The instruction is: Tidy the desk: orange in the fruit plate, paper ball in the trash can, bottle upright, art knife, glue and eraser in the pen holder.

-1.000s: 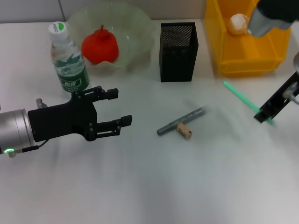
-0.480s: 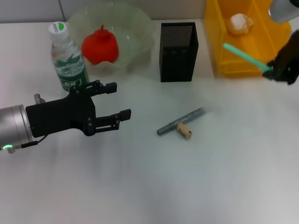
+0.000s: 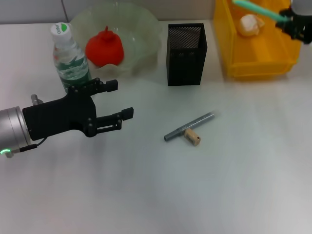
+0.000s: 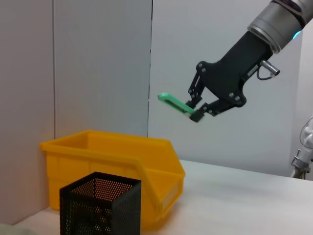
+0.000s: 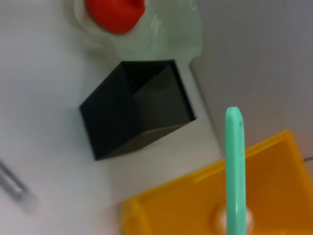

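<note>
Desk (image 3: 234, 185) is plain white, backed by pale grey wall (image 4: 98, 63).

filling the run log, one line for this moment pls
right gripper: green stick held above bin | left gripper: open by bottle

Red-orange orange (image 3: 104, 47) resting in pale-green scalloped fruit plate (image 3: 141, 29) at desk's far edge. Clear bottle (image 3: 70, 61) upright beside it. Black mesh pen holder (image 3: 186, 48) mid-far. Paper ball (image 3: 248, 24) inside yellow trash can (image 3: 258, 58), far right corner. Tan eraser (image 3: 192, 137) touching grey stick (image 3: 189, 126), mid-desk. Green stick (image 3: 258, 9) aloft above trash can.
</note>
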